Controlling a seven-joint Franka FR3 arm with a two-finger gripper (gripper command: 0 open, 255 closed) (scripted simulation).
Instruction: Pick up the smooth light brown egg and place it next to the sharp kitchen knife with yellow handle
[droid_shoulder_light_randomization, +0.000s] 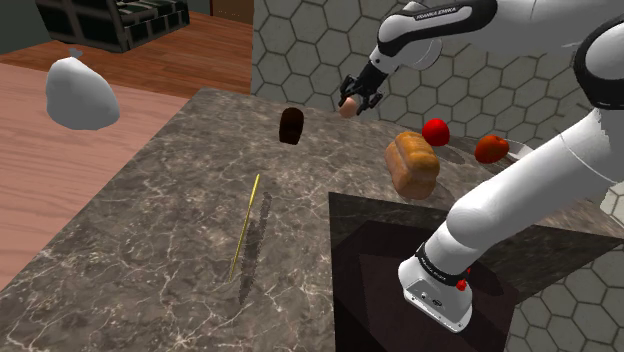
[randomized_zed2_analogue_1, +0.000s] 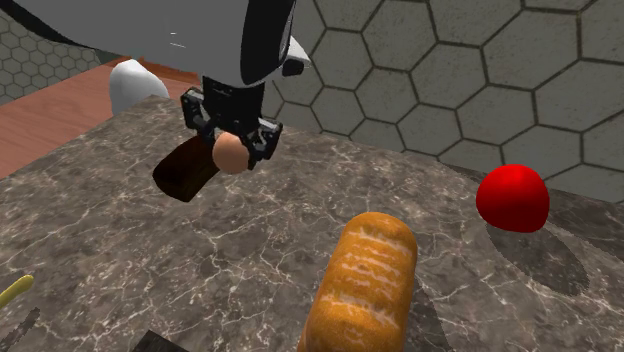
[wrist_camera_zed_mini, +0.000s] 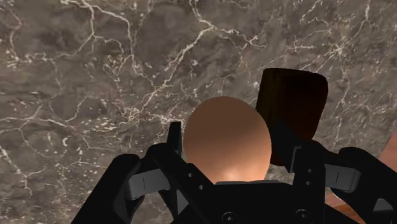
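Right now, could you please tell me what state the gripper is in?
All-black two-finger gripper: closed on the smooth light brown egg, held above the dark veined stone counter.

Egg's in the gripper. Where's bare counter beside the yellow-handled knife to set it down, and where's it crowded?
Bare counter lies on both sides of the knife: toward the counter's edge on the shoulder view's left, and between knife and dark stand. Crowded by the wall: brown block, bread loaf, red ball, orange-red thing.

Only text I'm seeing: the white arm (droid_shoulder_light_randomization: 530, 190) is wearing tiny "FRANKA EMIKA" lettering up top; the base band's print is looking unreadable.
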